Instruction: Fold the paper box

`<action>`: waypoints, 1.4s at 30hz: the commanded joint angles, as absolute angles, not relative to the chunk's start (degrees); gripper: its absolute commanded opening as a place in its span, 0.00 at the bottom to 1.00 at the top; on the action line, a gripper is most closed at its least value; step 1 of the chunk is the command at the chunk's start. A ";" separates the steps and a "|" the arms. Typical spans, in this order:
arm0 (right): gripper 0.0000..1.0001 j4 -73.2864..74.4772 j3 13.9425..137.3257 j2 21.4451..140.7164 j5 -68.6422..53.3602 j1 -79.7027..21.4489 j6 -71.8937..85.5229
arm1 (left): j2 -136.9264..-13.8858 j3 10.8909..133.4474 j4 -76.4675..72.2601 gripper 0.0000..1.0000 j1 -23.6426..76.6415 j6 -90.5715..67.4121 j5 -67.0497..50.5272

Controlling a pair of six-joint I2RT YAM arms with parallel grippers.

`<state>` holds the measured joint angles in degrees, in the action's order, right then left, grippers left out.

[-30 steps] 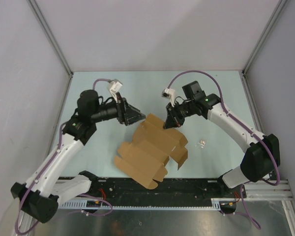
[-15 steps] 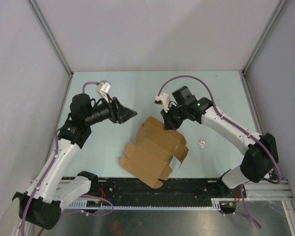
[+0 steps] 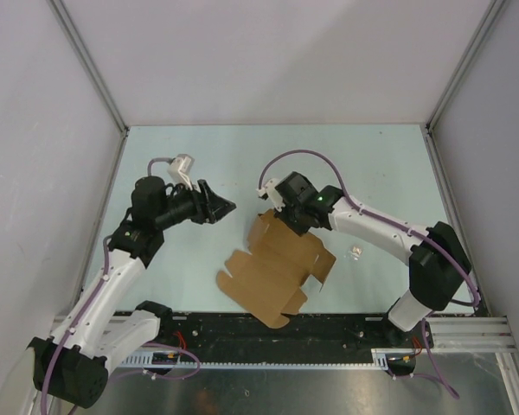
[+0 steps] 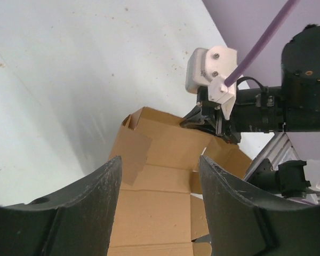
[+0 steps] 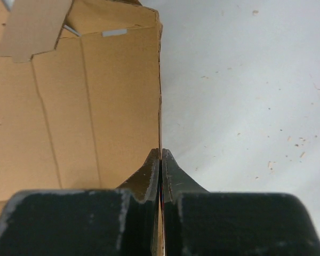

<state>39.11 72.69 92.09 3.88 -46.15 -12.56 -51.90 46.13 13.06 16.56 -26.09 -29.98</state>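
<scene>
Paper box (image 3: 272, 268) first: it is not a box yet but a brown die-cut cardboard sheet. It lies mostly flat on the pale table (image 3: 242, 156), in the middle and towards the near edge, between the two arms. Creases divide it into panels, and small tabs stick out along its near and right sides. The far corner panel is lifted off the table.

The right gripper (image 3: 279, 221) has that far edge. From the right wrist camera its two fingers (image 5: 149, 178) are pressed together with the thin cardboard edge sandwiched between them, and the inner face of the paper box (image 5: 69, 106) spreads to the left of the pinch.

The left gripper (image 3: 227, 206) hangs to the left of the sheet's far corner, pointing at it and apart from it. Its jaws are spread wide with nothing held. Through that gap the left wrist camera sees the raised panel (image 4: 165, 154) and the right gripper (image 4: 208, 120) clamped on its top.

A tiny clear plastic scrap (image 3: 355, 252) lies on the table just to the right of the sheet.
</scene>
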 commanded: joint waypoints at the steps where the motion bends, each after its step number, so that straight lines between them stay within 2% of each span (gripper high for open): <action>1: 0.00 35.07 72.42 91.67 12.30 -47.46 -11.25 | -51.24 44.57 11.95 0.65 16.00 -26.72 -26.99; 12: 0.00 34.72 72.33 88.86 19.50 -51.85 -12.83 | -51.77 38.32 11.69 0.62 16.08 -26.36 -21.27; 28: 0.00 36.38 72.25 91.31 41.12 -64.33 -14.76 | -43.96 24.09 3.35 0.56 16.61 -34.27 -14.24; 33: 0.00 35.60 72.33 92.02 42.80 -65.30 -18.01 | -42.80 18.82 -5.62 0.56 18.01 -35.42 -16.34; 42: 0.00 30.86 72.33 93.43 42.90 -67.32 -24.26 | -41.66 16.44 -7.38 0.56 18.54 -33.40 -14.76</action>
